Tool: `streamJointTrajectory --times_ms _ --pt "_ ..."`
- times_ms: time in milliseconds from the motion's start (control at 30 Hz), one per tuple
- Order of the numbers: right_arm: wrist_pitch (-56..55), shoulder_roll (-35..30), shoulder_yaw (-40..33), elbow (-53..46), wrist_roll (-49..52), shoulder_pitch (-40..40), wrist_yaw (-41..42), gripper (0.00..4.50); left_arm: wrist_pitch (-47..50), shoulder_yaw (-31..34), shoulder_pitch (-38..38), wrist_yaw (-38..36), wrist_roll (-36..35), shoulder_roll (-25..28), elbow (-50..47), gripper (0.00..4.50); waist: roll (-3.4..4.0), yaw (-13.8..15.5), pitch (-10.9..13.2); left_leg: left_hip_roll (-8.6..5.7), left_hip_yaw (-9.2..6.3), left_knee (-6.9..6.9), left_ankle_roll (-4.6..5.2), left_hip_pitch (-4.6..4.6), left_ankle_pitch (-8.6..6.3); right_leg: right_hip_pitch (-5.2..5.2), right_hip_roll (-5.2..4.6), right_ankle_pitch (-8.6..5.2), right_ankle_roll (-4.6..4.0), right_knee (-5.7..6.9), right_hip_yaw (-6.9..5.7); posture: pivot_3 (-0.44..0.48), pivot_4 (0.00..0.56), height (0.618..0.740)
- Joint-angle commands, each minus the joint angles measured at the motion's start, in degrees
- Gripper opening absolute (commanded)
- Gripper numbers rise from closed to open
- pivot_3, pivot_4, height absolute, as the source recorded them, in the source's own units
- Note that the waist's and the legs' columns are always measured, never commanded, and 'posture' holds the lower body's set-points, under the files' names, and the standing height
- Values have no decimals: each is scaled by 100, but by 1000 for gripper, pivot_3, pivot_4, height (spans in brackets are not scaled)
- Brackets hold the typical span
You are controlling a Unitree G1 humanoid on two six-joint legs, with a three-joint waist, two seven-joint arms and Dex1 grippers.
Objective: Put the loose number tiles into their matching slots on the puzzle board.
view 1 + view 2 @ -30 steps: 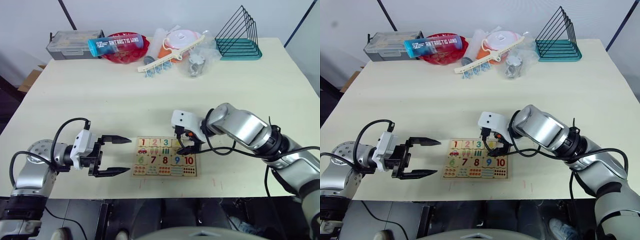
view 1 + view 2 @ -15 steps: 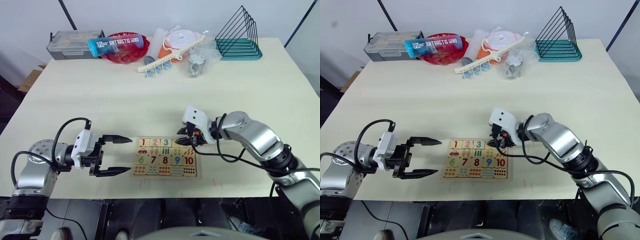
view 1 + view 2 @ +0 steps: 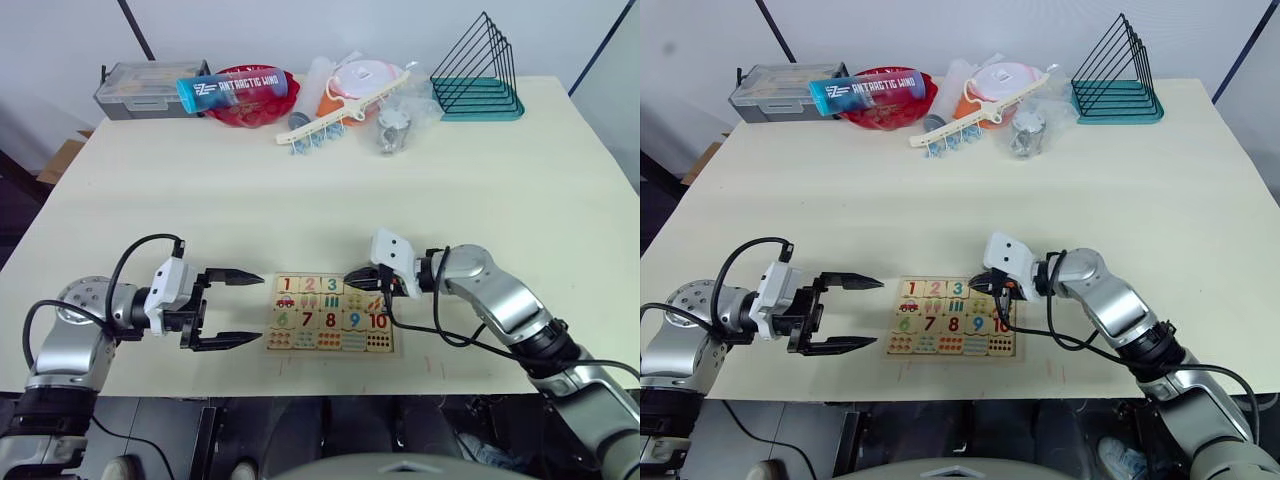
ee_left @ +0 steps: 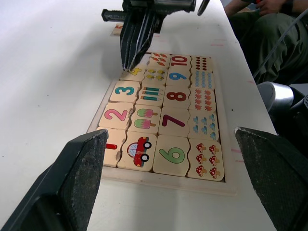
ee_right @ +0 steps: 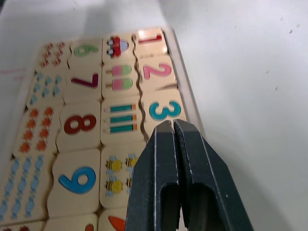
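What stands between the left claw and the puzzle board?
Nothing visible. The open left claw sits just beside the puzzle board, with bare table between them.

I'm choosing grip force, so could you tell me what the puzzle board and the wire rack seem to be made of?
The puzzle board looks like pale, matte unvarnished wood with printed colours; a faint grain shows on its frame. The wire rack appears to be thin black-coated metal rods on a teal base, possibly plastic.

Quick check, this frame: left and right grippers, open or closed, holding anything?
Left gripper: open, empty, beside the puzzle board.
Right gripper: closed, nothing visibly held, over the board's 4 tile area.
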Motion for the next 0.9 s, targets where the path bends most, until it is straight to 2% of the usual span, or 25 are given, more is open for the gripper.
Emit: streamJointTrajectory --times_ms 33,300,533,700,900 --pt "-298 -47 135 116 -272 115 125 70 -59 89 -42 -26 -6 -8 11 4500 0 -1 0 0 0 0 0 0 0 0 0 0 0 0 0 0 150 740" --pt "-412 19 -268 -46 -108 293 99 70 -171 66 13 106 167 -69 77 4500 -1 9 -1 1 -2 0 -7 7 5 3 2 2 -3 5 0 0 150 740" --pt "-590 67 -1215 -708 375 939 -208 70 -423 230 256 677 441 -191 74 4500 -1 20 -1 2 -2 -1 -8 5 5 3 1 2 -3 4 1 0 150 740" --pt "-670 -36 -1992 -1116 700 1607 -434 70 -379 351 415 1004 479 -204 129 4500 -1 21 0 7 -3 0 -7 5 4 3 1 2 -3 4 1 0 150 740" --pt "-1312 -316 -3261 -1314 1092 2892 -443 70 -126 635 555 1567 360 -400 166 4500 -2 56 -1 8 -7 -1 -6 7 4 13 -1 5 -6 0 -2 0 150 740"
